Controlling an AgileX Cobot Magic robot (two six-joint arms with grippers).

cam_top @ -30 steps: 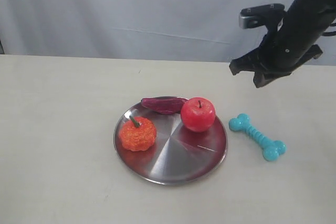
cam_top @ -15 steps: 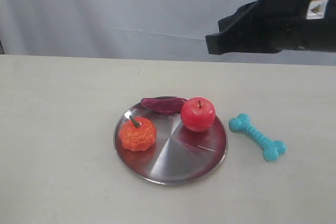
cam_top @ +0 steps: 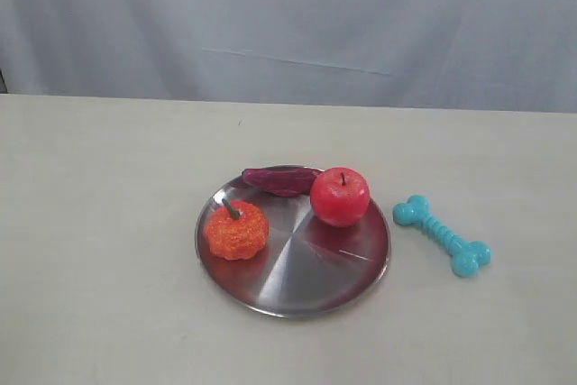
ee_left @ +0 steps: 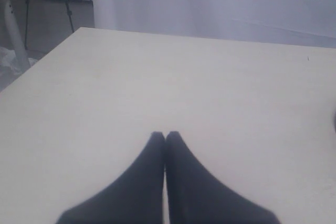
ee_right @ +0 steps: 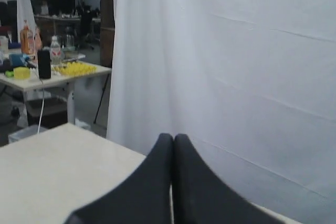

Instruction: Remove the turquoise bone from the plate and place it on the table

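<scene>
The left gripper (ee_left: 165, 136) has its two dark fingers pressed together tip to tip, nothing between them, and it hangs over a bare stretch of the table (cam_top: 108, 223). The right gripper (ee_right: 173, 137) is closed the same way, gripping nothing, and faces the white curtain (cam_top: 270, 15) behind the table. The turquoise bone (cam_top: 442, 234) lies flat on the cream tabletop just beside the right edge of the plate (cam_top: 297, 290), apart from its rim and angled away from it. On the shiny steel plate sit a red apple (cam_top: 340, 196), an orange pumpkin (cam_top: 235, 229) and, at the far rim, a dark purple piece (cam_top: 279, 178) touching the apple. Past the curtain's edge, the right wrist view shows a cluttered workbench (ee_right: 52, 69) with bottles and yellow bits.
</scene>
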